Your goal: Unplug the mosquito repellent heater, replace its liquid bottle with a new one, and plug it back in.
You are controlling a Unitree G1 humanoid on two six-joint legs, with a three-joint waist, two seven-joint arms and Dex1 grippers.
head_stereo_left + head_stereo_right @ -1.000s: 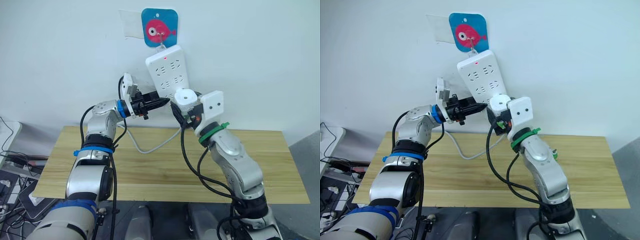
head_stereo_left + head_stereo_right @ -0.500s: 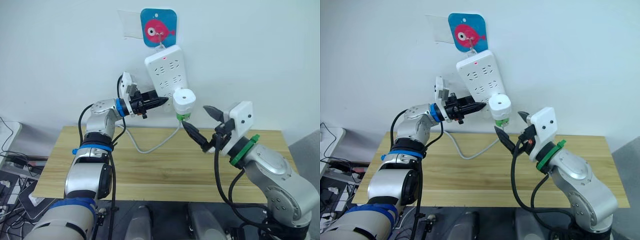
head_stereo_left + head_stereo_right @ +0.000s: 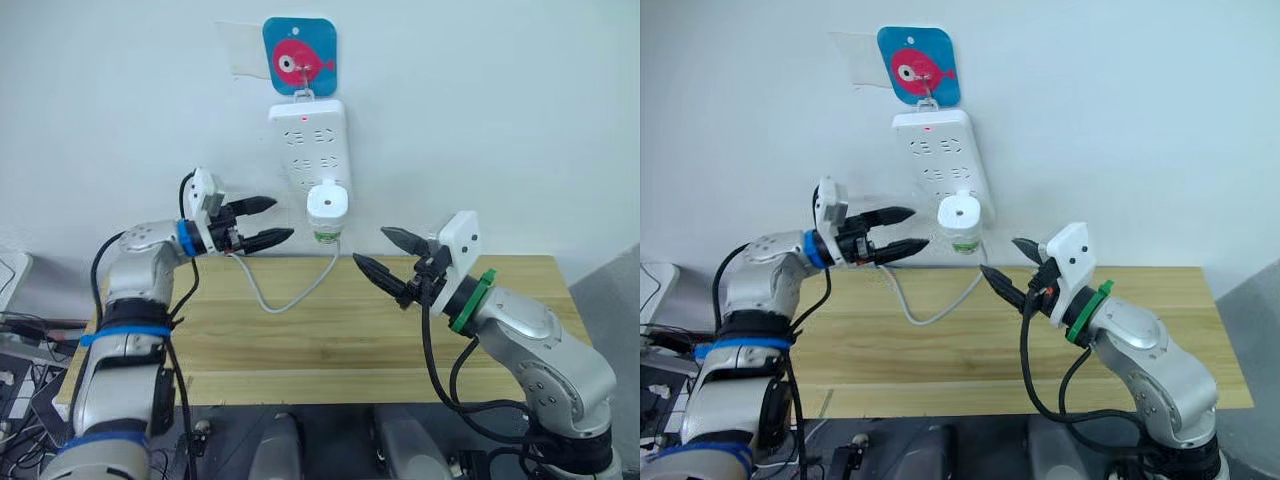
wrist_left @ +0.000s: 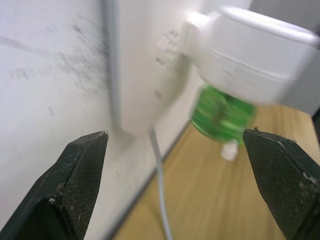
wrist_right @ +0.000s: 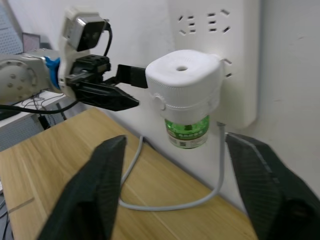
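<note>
Heater: I see the mosquito repellent heater point(image 3: 326, 205) seated in the lowest socket row of the power strip point(image 3: 309, 140), which hangs on the wall below a blue fish hook point(image 3: 299, 55).
Bottle: a green bottle point(image 5: 186, 133) sits screwed up under the heater, label facing outward; I cannot tell from these views whether it is the spent one or the fresh one.
Left tool: the left tool point(image 3: 262, 221) hovers just beside the heater, on my left of it, fingers spread wide and holding nothing, tips aimed at the strip.
Right tool: the right tool point(image 3: 389, 256) hangs near and below the heater, above the tabletop point(image 3: 330, 340), fingers also wide apart and empty.
Cord: the strip's white cable point(image 3: 290, 292) drops to the tabletop and loops left.
Stage, my judgement: the heater appears fully plugged in with a bottle fitted, and no loose bottle lies on the wood, so I read this as the closing check or the very start.
Doing it well: if I grip the heater, I should close across its white sides, not the bottle, and steady the strip with the other tool, since the strip hangs from one hook and may swing.
Risk: a skewed pull could bend the prongs.
</note>
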